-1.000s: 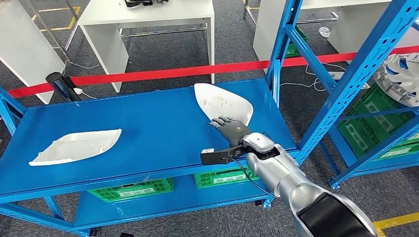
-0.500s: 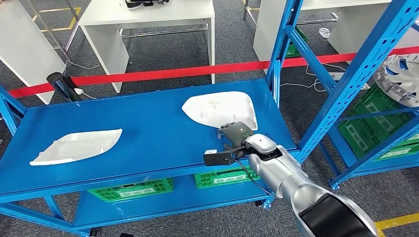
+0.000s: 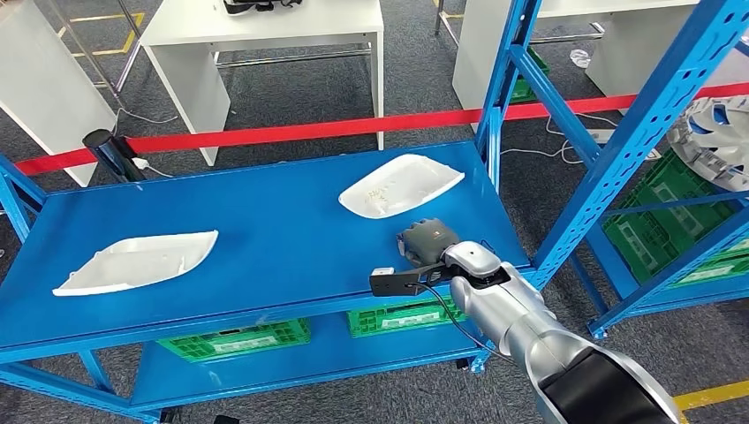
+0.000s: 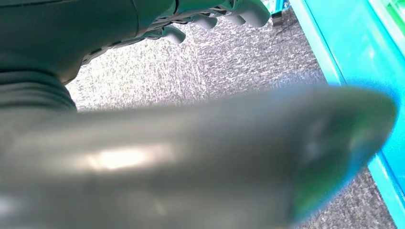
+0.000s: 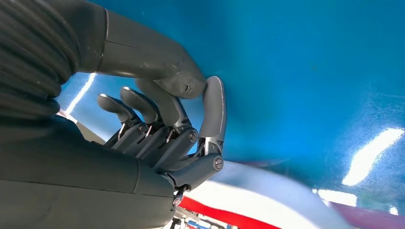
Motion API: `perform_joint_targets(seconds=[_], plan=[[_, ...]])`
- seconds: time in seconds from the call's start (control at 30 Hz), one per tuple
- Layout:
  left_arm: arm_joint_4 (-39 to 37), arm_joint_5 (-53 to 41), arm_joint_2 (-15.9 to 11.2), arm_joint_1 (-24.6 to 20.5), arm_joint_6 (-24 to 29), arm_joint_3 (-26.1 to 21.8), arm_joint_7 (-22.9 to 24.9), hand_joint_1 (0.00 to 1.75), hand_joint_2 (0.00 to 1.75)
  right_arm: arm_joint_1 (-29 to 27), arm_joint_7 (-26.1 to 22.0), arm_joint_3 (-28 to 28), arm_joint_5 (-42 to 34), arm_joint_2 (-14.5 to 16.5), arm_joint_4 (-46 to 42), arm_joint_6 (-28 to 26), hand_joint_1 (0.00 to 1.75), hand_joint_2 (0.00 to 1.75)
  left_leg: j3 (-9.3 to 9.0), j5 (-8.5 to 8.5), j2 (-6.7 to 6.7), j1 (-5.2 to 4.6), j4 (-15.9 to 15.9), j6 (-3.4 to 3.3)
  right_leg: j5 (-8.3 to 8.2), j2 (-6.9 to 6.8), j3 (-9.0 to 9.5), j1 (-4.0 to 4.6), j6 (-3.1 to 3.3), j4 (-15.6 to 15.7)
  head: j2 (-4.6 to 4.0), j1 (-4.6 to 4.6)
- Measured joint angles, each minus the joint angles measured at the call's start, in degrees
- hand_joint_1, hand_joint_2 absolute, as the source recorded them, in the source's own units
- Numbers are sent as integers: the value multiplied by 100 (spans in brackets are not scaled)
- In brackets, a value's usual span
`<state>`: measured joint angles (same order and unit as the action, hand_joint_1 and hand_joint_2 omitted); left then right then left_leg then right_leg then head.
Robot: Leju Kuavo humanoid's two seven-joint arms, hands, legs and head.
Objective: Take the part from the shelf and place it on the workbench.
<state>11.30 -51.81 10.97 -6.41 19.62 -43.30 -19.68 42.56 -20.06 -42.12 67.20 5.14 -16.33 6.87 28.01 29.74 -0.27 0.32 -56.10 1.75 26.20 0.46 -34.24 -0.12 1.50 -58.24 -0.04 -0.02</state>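
Observation:
A white moulded part point(image 3: 402, 185) lies flat on the blue workbench point(image 3: 265, 230) near its far right corner. My right hand point(image 3: 427, 240) hovers just in front of it, a short gap away, with its fingers curled in and nothing in them. In the right wrist view the hand point(image 5: 167, 138) has its thumb touching a curled finger above the blue surface point(image 5: 310, 71), and the part point(image 5: 267, 191) is a white blur beyond. A second white part point(image 3: 137, 262) lies at the bench's left. My left hand point(image 4: 215, 19) hangs over grey carpet and holds nothing.
Blue shelf uprights point(image 3: 636, 132) stand right of the bench, with green crates point(image 3: 671, 221) on the shelf. More green crates point(image 3: 234, 338) sit under the bench. A red barrier tape point(image 3: 291, 131) runs behind it, and white tables point(image 3: 265, 35) stand beyond.
The part stood on edge against my right hand, then dropped flat onto the bench. My right hand let go, drew back toward the front edge and curled its fingers.

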Motion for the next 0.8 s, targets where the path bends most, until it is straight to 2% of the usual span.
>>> perform_joint_targets(seconds=[0.07, 0.13, 0.17, 0.2, 0.3, 0.33, 0.5, 0.8], plan=[[0, 17, 0, -1, 14, 0, -20, 0, 175, 1, 1, 0, -13, -2, 0, -21, 139, 175, 0, 0, 0, 0, 0, 0, 0, 0, 0, 0, 0, 0, 0, 0], [0, 22, 0, -2, -5, 0, -26, 0, 175, 3, 2, 0, -48, -2, 0, -71, 134, 175, 0, 0, 0, 0, 0, 0, 0, 0, 0, 0, 0, 0, 0, 0], [0, 23, 0, -3, -26, 0, -28, 0, 175, 6, 2, 1, -67, -2, 0, -106, 141, 175, 0, 0, 0, 0, 0, 0, 0, 0, 0, 0, 0, 0, 0, 0], [0, 25, 0, -3, -55, 0, -28, 0, 175, 10, 2, 1, -84, -2, 0, -146, 141, 175, 0, 0, 0, 0, 0, 0, 0, 0, 0, 0, 0, 0, 0, 0], [-2, 24, 1, -2, -110, 0, -22, 0, 175, 22, 6, 5, -124, -4, 0, -268, 26, 175, 1, 0, 0, 0, 0, 0, 0, 0, 0, 0, 0, 0, 0, 0], [-2, 23, 1, -2, -116, 0, -18, 0, 175, 27, 16, 8, -138, -4, -1, -333, 0, 175, 1, 0, 0, 0, 0, 0, 0, 0, 0, 0, 0, 0, 0, 0], [-2, 22, 2, -1, -159, 0, -3, 0, 175, 79, -34, 113, -387, 9, -52, -729, 0, 175, 15, 0, -1, 0, 0, 0, 0, 0, 1, -1, 0, 0, 0, 0], [-2, 22, 2, -7, -198, 0, 18, 0, 175, 324, -136, 279, -540, 101, -245, -729, 0, 175, 3, -1, -3, 0, 0, 1, 0, -5, 0, 0, 0, 0, 0, -1]])
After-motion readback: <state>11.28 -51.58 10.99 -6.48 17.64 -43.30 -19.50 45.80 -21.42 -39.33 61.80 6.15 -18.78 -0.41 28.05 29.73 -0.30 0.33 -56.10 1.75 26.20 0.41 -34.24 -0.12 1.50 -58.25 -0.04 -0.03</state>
